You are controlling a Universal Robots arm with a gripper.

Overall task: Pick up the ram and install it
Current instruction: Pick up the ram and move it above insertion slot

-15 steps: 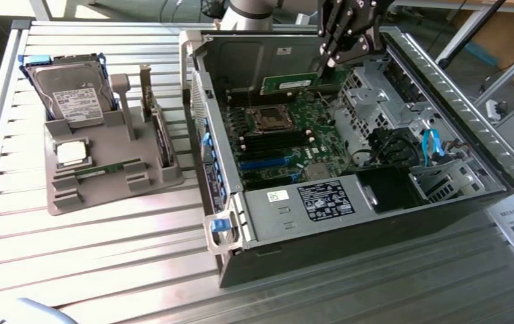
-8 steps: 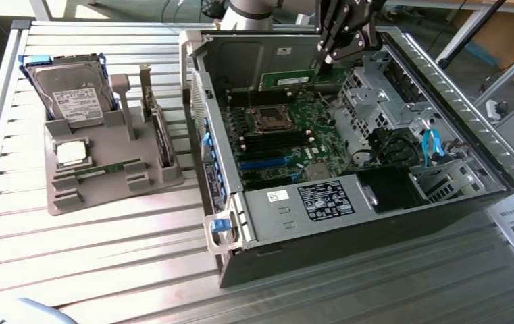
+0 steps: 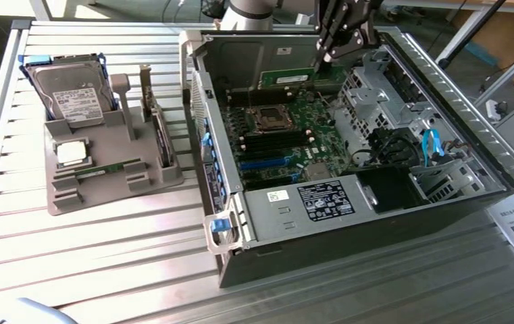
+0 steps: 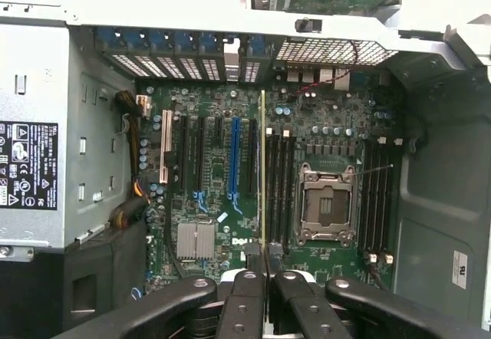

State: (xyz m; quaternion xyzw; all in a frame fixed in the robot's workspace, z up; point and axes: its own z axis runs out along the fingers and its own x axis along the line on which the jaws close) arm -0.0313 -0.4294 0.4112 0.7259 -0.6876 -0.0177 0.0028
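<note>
In the exterior view, your gripper (image 3: 326, 64) hangs inside the open computer case (image 3: 347, 250), close to its far wall and above the motherboard (image 3: 284, 142). The fingers are clamped on the ram (image 3: 286, 78), a green stick with a white label that lies level just past the processor socket (image 3: 270, 121). Toward the exterior view's left, right beside the case, the grey holder (image 3: 103, 138) sits on the slatted table (image 3: 103, 256). It carries the hard drive (image 3: 72, 98), the square processor chip (image 3: 72, 152) and a second stick (image 3: 108, 169) lying in its slot.

In the wrist view, you look down past the gripper (image 4: 263, 258) onto the motherboard (image 4: 322, 124). The ram (image 4: 263, 170) is pinched between the two fingers and seen edge-on as a thin pale line. It runs alongside the black memory slots (image 4: 278, 185), between the blue slot (image 4: 234, 155) and the processor socket (image 4: 326, 205). The ram hangs well above the slots.
</note>
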